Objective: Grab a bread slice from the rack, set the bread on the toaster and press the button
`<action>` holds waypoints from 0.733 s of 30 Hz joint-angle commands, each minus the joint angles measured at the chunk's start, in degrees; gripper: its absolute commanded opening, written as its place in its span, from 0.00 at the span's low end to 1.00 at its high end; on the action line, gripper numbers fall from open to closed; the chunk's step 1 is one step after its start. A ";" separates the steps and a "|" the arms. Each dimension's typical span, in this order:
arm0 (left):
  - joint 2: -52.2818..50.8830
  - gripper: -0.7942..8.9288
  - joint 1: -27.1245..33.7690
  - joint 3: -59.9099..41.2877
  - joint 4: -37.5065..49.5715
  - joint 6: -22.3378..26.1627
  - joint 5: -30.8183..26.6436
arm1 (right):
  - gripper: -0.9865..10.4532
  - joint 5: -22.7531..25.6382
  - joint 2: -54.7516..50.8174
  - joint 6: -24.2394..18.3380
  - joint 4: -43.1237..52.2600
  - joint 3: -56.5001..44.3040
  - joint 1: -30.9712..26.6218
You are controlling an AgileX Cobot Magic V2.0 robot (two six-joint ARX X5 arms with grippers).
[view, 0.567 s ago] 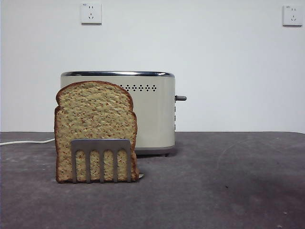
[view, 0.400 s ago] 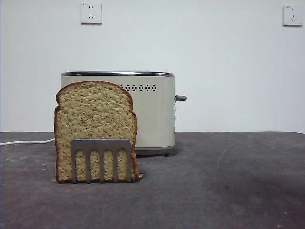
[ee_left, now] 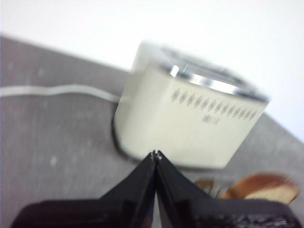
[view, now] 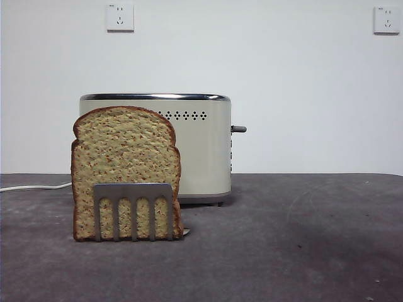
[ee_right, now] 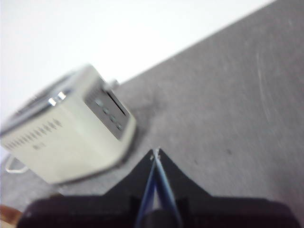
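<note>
Across the last three front frames nothing on the table shifts: the slice of bread (view: 125, 170) stands upright in the rack (view: 133, 210) exactly where it was, and no arm enters the front view. Reading: the pick has not started; all three steps remain.

Left gripper (ee_left: 155, 155): jaws pressed together tip to tip, holding nothing. It hangs above the table on the near side of the toaster (ee_left: 190, 121), with the crust of the slice showing just past one jaw. The left wrist picture is smeared, perhaps from arm motion, though I cannot confirm that from this frame alone.

Right gripper (ee_right: 156, 153): also closed and empty, over bare table off the toaster's lever end.

Surroundings:
- Toaster stands directly behind the rack, close, partly hidden by the slice.
- Lever knob (view: 238, 129) projects from the toaster's side, in the raised position.
- White cord (view: 34, 187) trails off across the table (view: 302, 239), away from the working zone.
- Two wall sockets (view: 120, 17) above, irrelevant.

Obstruction: none on the approach from above. The rack's prongs cover only the lower part of the slice, so the domed top is free for gripping. The jaws must open first.
</note>
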 commanded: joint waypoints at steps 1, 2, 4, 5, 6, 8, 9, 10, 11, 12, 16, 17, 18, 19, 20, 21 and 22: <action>2.01 0.07 0.11 4.02 -1.75 -0.55 1.60 | 0.08 -0.11 2.34 0.70 0.61 3.74 0.00; 3.06 0.07 0.11 5.60 -2.21 -0.48 2.60 | 0.08 -0.31 3.58 0.37 0.59 5.31 0.00; 5.33 0.07 0.11 8.70 -3.19 1.09 5.25 | 0.08 -2.25 6.45 -1.44 0.46 8.46 0.00; 6.71 0.07 0.11 10.49 -4.07 2.25 6.84 | 0.08 -3.32 8.20 -2.47 -0.04 10.40 0.00; 8.24 0.07 0.11 12.37 -5.18 3.52 8.44 | 0.08 -4.42 10.03 -3.58 -1.14 12.59 0.02; 11.23 0.07 0.11 16.02 -7.85 6.12 12.13 | 0.08 -6.91 13.84 -6.51 -3.76 16.96 0.02; 12.70 0.07 0.11 17.73 -9.25 7.56 13.68 | 0.08 -8.04 15.65 -8.04 -5.14 19.08 0.02; 14.38 0.07 0.11 19.74 -10.99 9.51 15.37 | 0.08 -9.55 17.79 -9.92 -6.99 21.66 0.02; 15.93 0.07 0.11 21.68 -12.79 11.45 17.09 | 0.08 -11.30 19.93 -12.07 -9.09 24.35 0.02; 17.22 0.07 0.11 23.32 -14.27 13.00 18.73 | 0.08 -12.68 21.79 -13.99 -11.08 26.73 0.02; 22.12 0.07 0.00 30.27 -21.11 19.89 24.52 | 0.08 -18.86 29.94 -23.67 -21.33 38.25 0.02; 23.23 0.07 -0.04 31.95 -23.02 21.70 25.62 | 0.08 -20.50 31.98 -26.08 -24.11 41.27 0.04; 24.15 0.07 -0.09 33.40 -24.74 23.21 26.29 | 0.08 -21.75 33.75 -28.00 -26.64 43.93 0.04; 25.18 0.07 -0.24 34.97 -26.69 24.92 27.04 | 0.08 -22.93 35.78 -30.12 -29.66 46.93 0.04; 26.10 0.07 -0.48 36.48 -28.76 26.38 27.19 | 0.08 -23.93 37.70 -32.13 -32.74 49.79 0.04; 26.84 0.07 -0.76 37.73 -30.62 27.65 27.15 | 0.08 -24.26 39.26 -33.70 -35.41 52.11 0.04; 27.61 0.07 -1.07 38.99 -32.70 29.11 27.17 | 0.08 -24.22 40.94 -35.36 -38.51 54.55 0.09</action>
